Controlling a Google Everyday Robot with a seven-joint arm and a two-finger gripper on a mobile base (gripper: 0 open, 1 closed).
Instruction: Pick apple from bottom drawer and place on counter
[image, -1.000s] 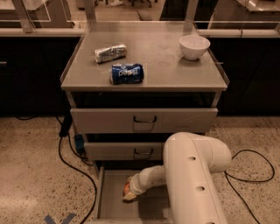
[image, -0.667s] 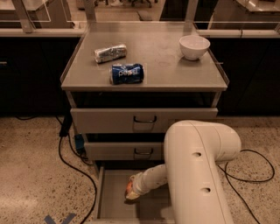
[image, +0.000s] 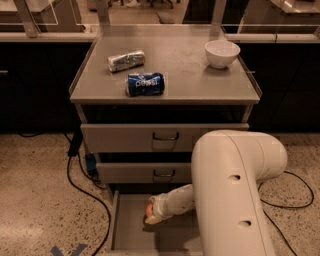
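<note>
one apple (image: 148, 211), orange-red, shows as a small sliver at the tip of the robot's hand (image: 152, 214), down inside the bottom drawer (image: 130, 235). the hand is clasped on the apple, which is tucked into its white end, and a dark shadow lies on the drawer floor just below them. the bottom drawer is pulled out toward me, a plain grey tray, and the hand sits over its left half, near the back.

from the hand a pale forearm runs right and slightly up to the big white arm (image: 235, 190), which fills the lower right and hides the drawer's right side. above the open drawer are two shut ones, the middle drawer (image: 130, 172) and the top drawer (image: 120, 137), each with a dark handle.

on top, the desk (image: 185, 75) carries three things, well apart from the apple. a blue pepsi can (image: 145, 84) lies on its side near the front edge, left of centre. a silver can (image: 126, 60) lies behind it, further left. a white bowl (image: 222, 53) stands upright near the back right corner.

black cables (image: 82, 192) trail down the cabinet's left side over the speckled floor (image: 35, 200), and another loops on the right.
</note>
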